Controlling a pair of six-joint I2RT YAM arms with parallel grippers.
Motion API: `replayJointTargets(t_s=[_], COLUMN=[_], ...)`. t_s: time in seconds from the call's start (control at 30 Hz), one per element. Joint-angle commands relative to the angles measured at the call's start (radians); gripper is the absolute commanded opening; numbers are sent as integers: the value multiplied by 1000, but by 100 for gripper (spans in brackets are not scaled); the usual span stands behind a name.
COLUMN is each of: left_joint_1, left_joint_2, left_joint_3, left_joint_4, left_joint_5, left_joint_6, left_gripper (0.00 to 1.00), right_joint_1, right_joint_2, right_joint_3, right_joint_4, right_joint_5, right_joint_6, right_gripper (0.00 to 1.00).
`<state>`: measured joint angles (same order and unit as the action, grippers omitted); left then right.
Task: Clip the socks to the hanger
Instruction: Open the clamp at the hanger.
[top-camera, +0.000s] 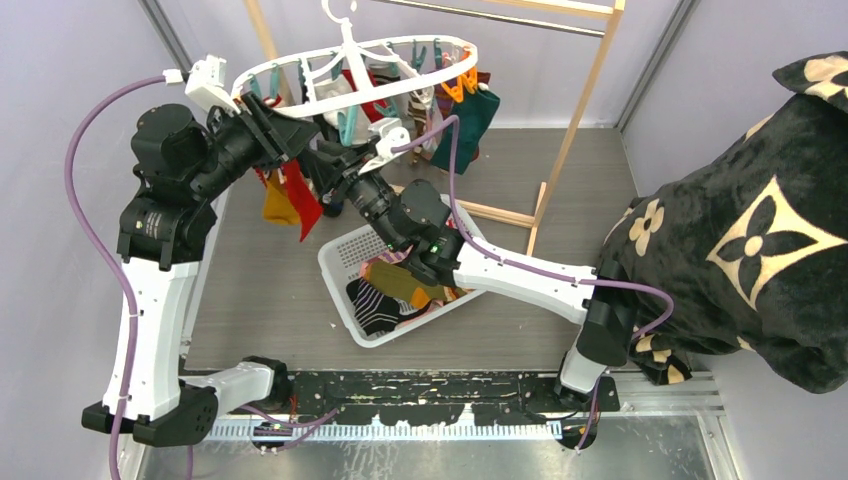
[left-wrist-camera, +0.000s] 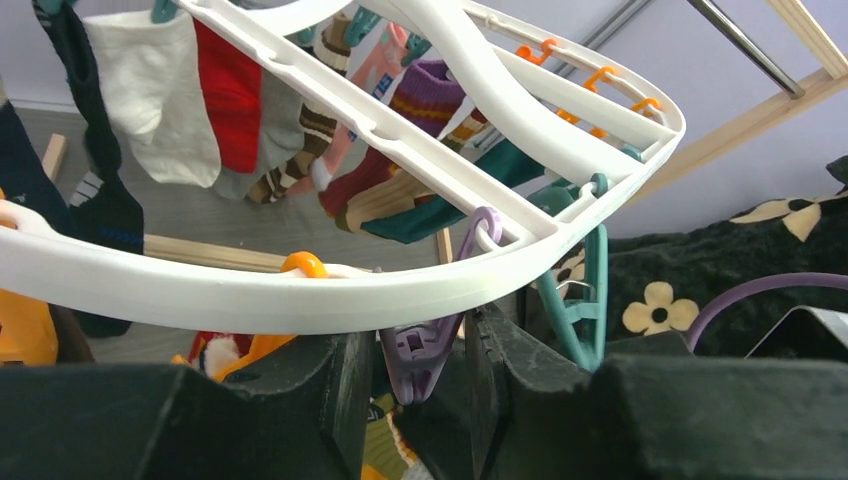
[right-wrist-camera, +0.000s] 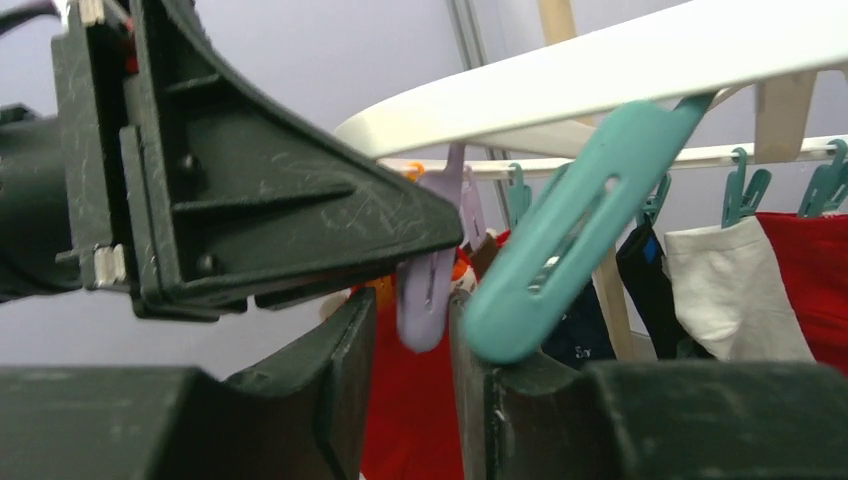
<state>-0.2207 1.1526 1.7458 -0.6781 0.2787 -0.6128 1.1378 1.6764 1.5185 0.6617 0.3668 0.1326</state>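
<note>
Several socks hang clipped around the hanger (left-wrist-camera: 250, 290), which sits high over the far side of the table (top-camera: 270, 290), under the light wooden rack (top-camera: 580, 110). I can pick out a white sock (left-wrist-camera: 150, 90), a teal sock (top-camera: 472, 120) and, at the near-left rim, a red sock (top-camera: 303, 205) beside a mustard sock (top-camera: 278, 200). More socks, a black-and-white striped sock (top-camera: 375, 305) among them, lie in the white mesh basket (top-camera: 335, 290) on the table below the ring.

On the near rim 1 purple peg (left-wrist-camera: 420, 350) hangs down, and both of my grippers meet at it. The left gripper (left-wrist-camera: 418, 335) comes in from the left, its 2 fingers closely flanking the peg's sides. I cannot tell whether they squeeze it or only bracket it. The right gripper (right-wrist-camera: 412, 310) reaches up from below the ring. Its jaws are narrowly parted, with the peg's lower end in the gap and a sliver of space on one side, so it grips nothing I can see. A teal peg (right-wrist-camera: 560, 260) leans on one of its fingers, and red fabric shows behind the gap.

A black plush blanket (top-camera: 740, 220) with beige flowers is heaped at the right, well apart.
</note>
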Motion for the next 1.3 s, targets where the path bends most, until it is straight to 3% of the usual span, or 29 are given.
replayJointTargets(t_s=[0.0,0.1,0.23,0.57,0.83,1.1,1.27], left_joint_1=[7,7,7,9,9,8,9], left_joint_2=[1,-8,-20,-21,-32,-38,-73], left_joint_3=[-1,-18,-33,-7,-35,-54,-119], left_joint_4=[51,46,17,-56,-42,-2,43], left_joint_5=[-82,-106,-119,-93,-111,-110,-113], left_joint_6=[60,78,87,48,90,97,52], left_gripper=[24,13,9,1,0,0,0], right_joint_1=[26,26,20,-41,-64,-67,-75], right_joint_2=[-6,-34,-121,-408,-504,-526,-431], right_joint_3=[23,12,-80,-421,-552,-604,-535], right_joint_4=[-12,-48,-85,-264,-477,-464,-217], right_joint_5=[-48,-37,4,105,157,163,53], right_joint_6=[-11,-14,-27,25,115,161,132], right_gripper=[47,62,69,71,69,69,73])
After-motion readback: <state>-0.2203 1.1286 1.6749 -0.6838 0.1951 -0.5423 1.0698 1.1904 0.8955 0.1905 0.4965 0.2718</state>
